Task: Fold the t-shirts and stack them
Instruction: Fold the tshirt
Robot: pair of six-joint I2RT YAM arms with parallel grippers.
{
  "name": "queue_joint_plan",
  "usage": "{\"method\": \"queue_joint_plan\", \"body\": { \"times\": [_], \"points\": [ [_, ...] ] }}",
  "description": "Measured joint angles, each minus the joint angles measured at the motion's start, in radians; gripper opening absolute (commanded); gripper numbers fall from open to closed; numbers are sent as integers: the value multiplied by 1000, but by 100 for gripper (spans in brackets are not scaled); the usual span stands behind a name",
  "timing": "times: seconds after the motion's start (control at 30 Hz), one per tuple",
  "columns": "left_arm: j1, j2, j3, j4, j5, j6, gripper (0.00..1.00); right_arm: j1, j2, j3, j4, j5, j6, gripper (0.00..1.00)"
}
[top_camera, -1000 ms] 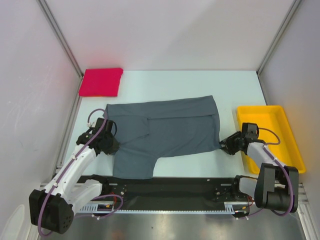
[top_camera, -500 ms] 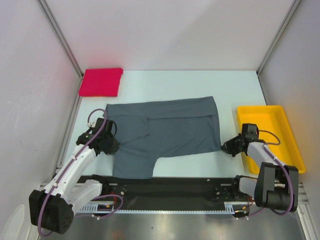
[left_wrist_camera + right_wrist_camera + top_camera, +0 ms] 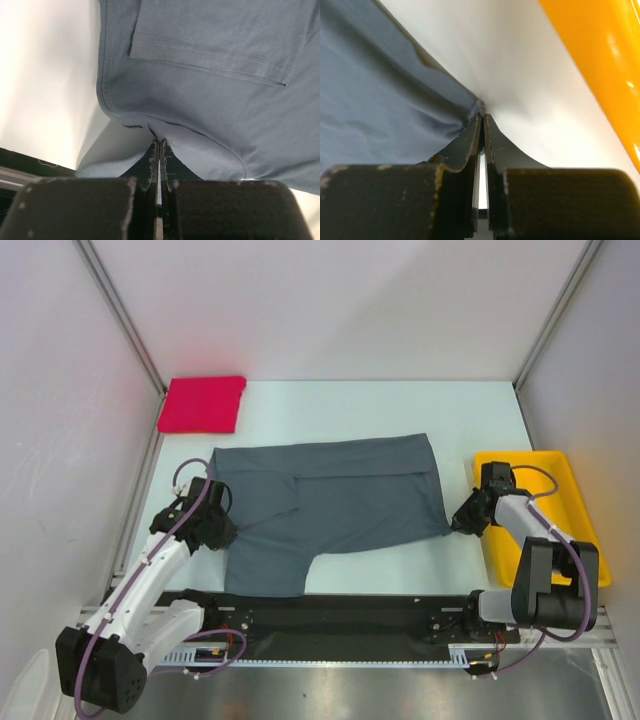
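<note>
I read the grey t-shirt (image 3: 330,502) as matt, smooth cloth, the yellow tray (image 3: 545,468) as glossy plastic, and the tabletop (image 3: 400,405) as matt white.

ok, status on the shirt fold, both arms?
Left pincer shut on grey t-shirt left edge. Right pincer shut on its right near corner. Shirt spread flat; red t-shirt folded, far left. Yellow tray close beside right arm.

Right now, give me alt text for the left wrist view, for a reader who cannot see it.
The left pincer is shut on a bunched edge of the grey shirt, low in the middle of the frame. The shirt fills the top and right, a stitched hem crossing it; bare white table shows at left.
</note>
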Motion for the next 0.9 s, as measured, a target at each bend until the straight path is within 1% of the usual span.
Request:
{"method": "queue_joint_plan", "body": {
  "times": [0.1, 0.27, 0.33, 0.37, 0.4, 0.47, 0.5, 0.67, 0.77, 0.83, 0.9],
  "points": [
    [0, -13, 0, -3, 0, 0, 0, 30, 12, 16, -33, 41, -45, 7],
    [3, -30, 0, -7, 0, 0, 0, 130, -109, 17, -97, 126, -48, 8],
    [5, -34, 0, -6, 0, 0, 0, 153, -138, 18, -112, 150, -37, 12],
    [6, -34, 0, -6, 0, 0, 0, 158, -140, 18, -117, 156, -31, 21],
    [6, -34, 0, -6, 0, 0, 0, 162, -136, 18, -124, 158, -21, 44],
    [8, -33, 0, -6, 0, 0, 0, 166, -124, 13, -132, 156, -1, 52],
    [8, -32, 0, -6, 0, 0, 0, 165, -118, 8, -132, 146, 4, 60],
    [10, -28, 0, -6, 0, 2, 0, 140, -105, -5, -144, 97, 38, 60],
    [12, -28, 0, -6, 0, 5, 0, 100, -143, -33, -144, 62, 79, 57],
    [12, -28, 0, -6, 0, 9, 0, 75, -181, -60, -148, 53, 112, 56],
    [12, -27, 0, -6, 0, 11, 0, 50, -198, -81, -150, 45, 146, 52]
  ]
}}
